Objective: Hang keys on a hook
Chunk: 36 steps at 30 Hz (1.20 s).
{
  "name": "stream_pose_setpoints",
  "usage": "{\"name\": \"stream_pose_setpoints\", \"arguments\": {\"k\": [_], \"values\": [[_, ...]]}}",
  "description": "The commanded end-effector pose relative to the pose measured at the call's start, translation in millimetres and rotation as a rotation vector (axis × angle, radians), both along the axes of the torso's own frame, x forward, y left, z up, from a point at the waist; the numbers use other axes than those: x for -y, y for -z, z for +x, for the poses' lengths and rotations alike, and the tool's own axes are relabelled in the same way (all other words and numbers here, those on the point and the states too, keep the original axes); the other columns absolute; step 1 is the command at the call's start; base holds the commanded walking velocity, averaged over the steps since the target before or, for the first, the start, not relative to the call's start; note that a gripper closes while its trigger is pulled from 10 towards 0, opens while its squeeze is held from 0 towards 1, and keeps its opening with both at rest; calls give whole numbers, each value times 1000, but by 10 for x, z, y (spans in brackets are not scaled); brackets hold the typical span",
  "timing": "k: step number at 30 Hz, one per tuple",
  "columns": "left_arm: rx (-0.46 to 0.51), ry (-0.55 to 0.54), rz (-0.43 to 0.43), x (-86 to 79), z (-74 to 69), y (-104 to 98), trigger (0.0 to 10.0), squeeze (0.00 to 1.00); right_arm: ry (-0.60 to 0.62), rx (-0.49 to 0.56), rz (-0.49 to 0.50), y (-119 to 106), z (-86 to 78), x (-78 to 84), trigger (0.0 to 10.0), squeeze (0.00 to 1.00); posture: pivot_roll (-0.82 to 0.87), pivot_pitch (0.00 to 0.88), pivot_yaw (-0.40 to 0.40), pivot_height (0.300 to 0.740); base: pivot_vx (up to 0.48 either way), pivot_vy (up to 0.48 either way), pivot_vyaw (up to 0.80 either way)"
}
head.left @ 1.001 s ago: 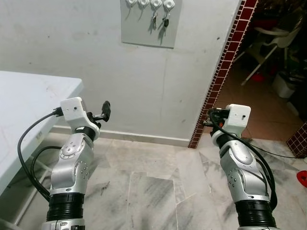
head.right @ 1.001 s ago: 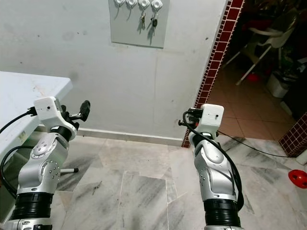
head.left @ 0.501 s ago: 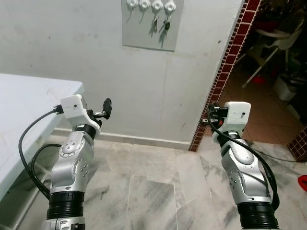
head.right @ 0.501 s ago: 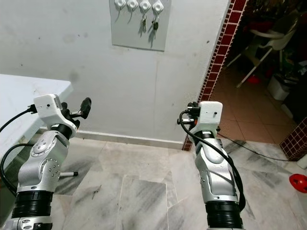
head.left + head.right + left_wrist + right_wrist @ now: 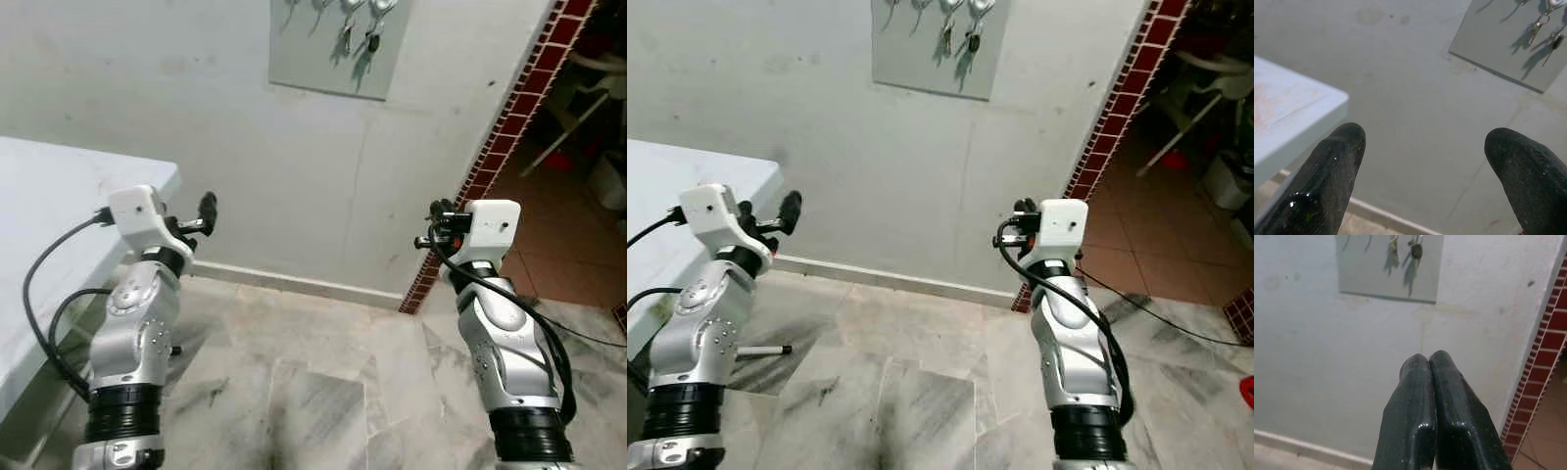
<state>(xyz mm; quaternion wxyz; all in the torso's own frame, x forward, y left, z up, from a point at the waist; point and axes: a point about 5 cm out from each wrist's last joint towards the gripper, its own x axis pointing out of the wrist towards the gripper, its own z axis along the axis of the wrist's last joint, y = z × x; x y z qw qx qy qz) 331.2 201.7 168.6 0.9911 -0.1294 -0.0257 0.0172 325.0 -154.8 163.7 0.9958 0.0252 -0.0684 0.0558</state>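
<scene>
Left pincer (image 5: 1420, 166) spread, empty; right pincer (image 5: 1430, 369) pressed together, empty. Keys (image 5: 358, 37) hung on hook board (image 5: 338, 59), above and ahead of both, long axis vertical. Right pincer judged nearer.

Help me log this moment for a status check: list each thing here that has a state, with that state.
left gripper: open, empty, raised toward the wall.
right gripper: shut, nothing visible between its fingers.
keys: two sets hanging on the board's hooks.
hook board: mounted on the wall, above both grippers.
white table: standing at the robot's left.
</scene>
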Motion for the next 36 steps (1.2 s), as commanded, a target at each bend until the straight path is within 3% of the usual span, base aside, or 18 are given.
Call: {"name": "stream_pose_setpoints", "arguments": {"k": [1,36], "values": [[15,42,-12,125,32,-35,10000,0,26,37,-9,-84,-9,107,10000,0,-4,0,-74,740,450,0,0],[12,49,-13,142,12,-5,10000,0,-8,36,-13,-74,-8,58,10000,0,3,0,-82,740,443,0,0]]}}
